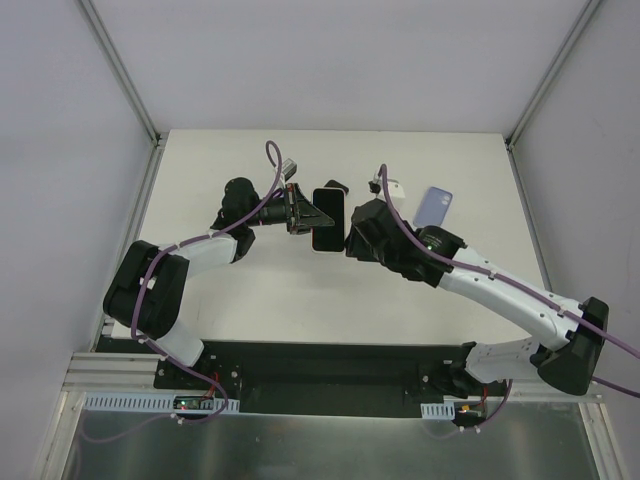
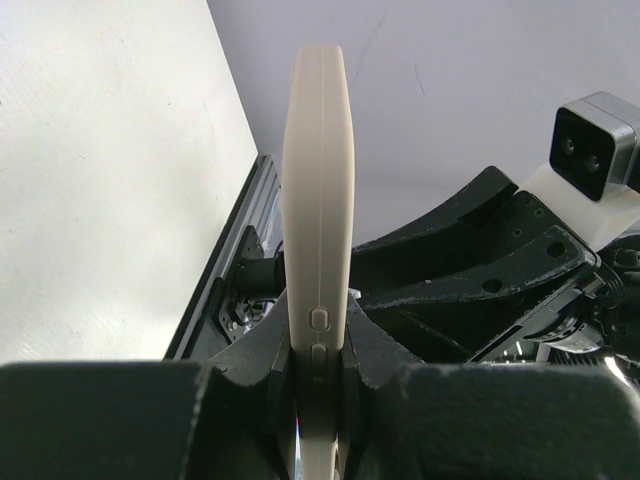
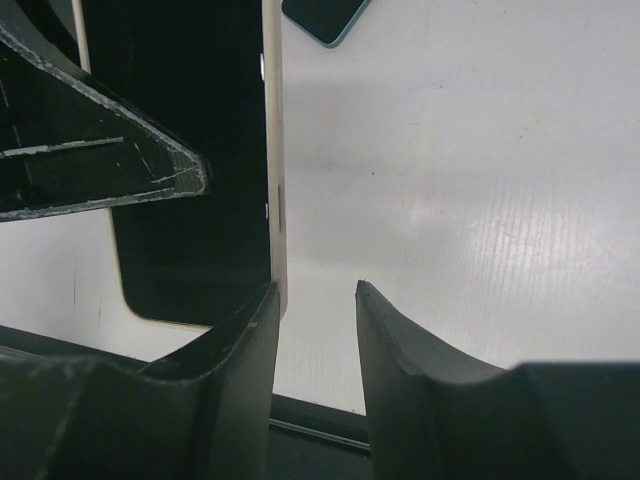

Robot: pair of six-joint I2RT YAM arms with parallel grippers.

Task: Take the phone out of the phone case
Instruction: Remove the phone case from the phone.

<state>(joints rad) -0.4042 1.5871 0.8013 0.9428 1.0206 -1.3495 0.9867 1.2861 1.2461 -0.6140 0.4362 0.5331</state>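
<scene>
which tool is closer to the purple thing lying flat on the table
Right. The right tool sits between the phone and the purple thing; the left tool grips the phone from its far side.

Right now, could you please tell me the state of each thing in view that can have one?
phone: screen dark, gripped by one long edge in the left claw; cased or not, unclear.
left claw: shut on the phone.
right claw: open, nothing between its fingers, beside the phone's edge.
lavender item (phone or case): lying flat on the table, untouched.
dark teal-edged item: lying flat on the table.
</scene>
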